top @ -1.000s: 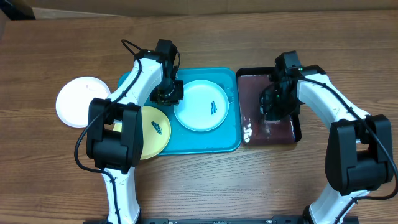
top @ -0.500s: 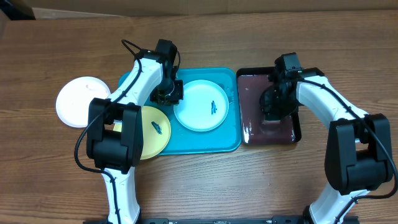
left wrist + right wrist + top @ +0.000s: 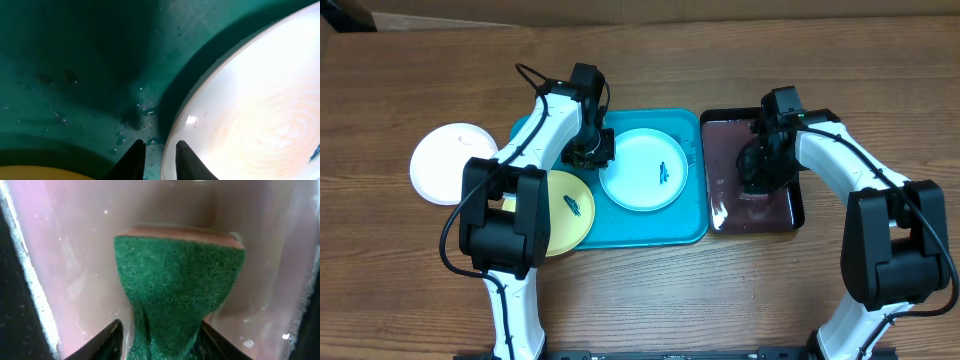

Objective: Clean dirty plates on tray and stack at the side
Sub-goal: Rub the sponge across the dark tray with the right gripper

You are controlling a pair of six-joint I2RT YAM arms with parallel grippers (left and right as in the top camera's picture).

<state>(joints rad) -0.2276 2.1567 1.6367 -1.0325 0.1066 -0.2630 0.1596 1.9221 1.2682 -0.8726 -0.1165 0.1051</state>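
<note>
The turquoise tray [image 3: 650,228] lies mid-table. On it rests a pale blue plate [image 3: 640,172] with a dark smear. A yellow-green plate [image 3: 560,215], also smeared, overlaps the tray's left rim. A white plate [image 3: 448,163] sits on the table to the left. My left gripper [image 3: 592,150] is at the pale blue plate's left edge. In the left wrist view that gripper [image 3: 160,143] straddles and pinches the plate's [image 3: 250,100] rim. My right gripper [image 3: 760,172] is down in the black tray [image 3: 720,140]. In the right wrist view this gripper [image 3: 161,325] squeezes a green sponge [image 3: 175,275].
The black tray holds dark reddish liquid [image 3: 75,255] and stands right against the turquoise tray's right side. Water drops [image 3: 145,107] dot the turquoise tray floor [image 3: 75,60]. Bare wooden table [image 3: 420,290] surrounds both trays.
The right gripper's jaws have closed in on the sponge in the black tray. The left arm and all three plates have stayed put.
</note>
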